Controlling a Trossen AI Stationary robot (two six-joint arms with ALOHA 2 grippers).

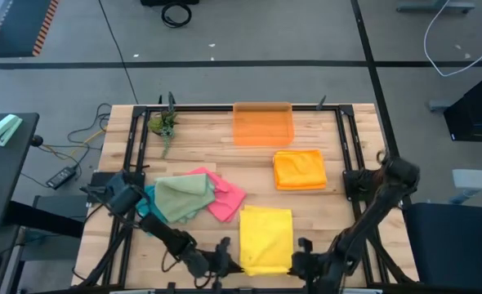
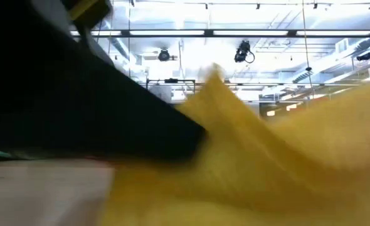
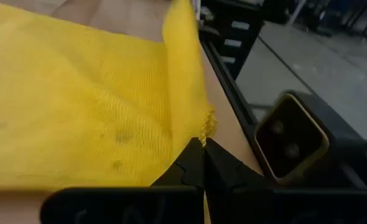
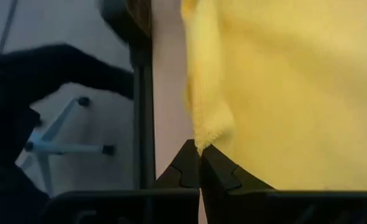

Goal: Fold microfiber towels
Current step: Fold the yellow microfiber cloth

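**Operator:** Yellow towel (image 1: 265,238) status, and where is it?

**Technician:** You have it partly lifted off the wooden table (image 1: 347,220), at the near edge between the 2 arms. The left gripper (image 3: 203,148) is pinched closed on 1 near corner; the right gripper (image 4: 199,152) is pinched closed on the other. In each wrist view, a frayed corner sits right at the meeting fingertips.

**Operator:** How will it handle?

**Technician:** Judge it as light, soft and limp. It will drape and sag between your 2 holds, so keep both corners level or the fold line will skew. The pile is grippy, not slippery, but a corner-tip pinch is thin; take a deeper bite if it starts to slip out.

**Operator:** Other towels?

**Technician:** The orange towel (image 1: 300,170) lies folded just beside the orange bin (image 1: 262,124). A sage green towel (image 1: 182,197) lies on top of a pink towel (image 1: 227,198) and a teal towel (image 1: 148,202) in a heap, close beside your work. Leave them.
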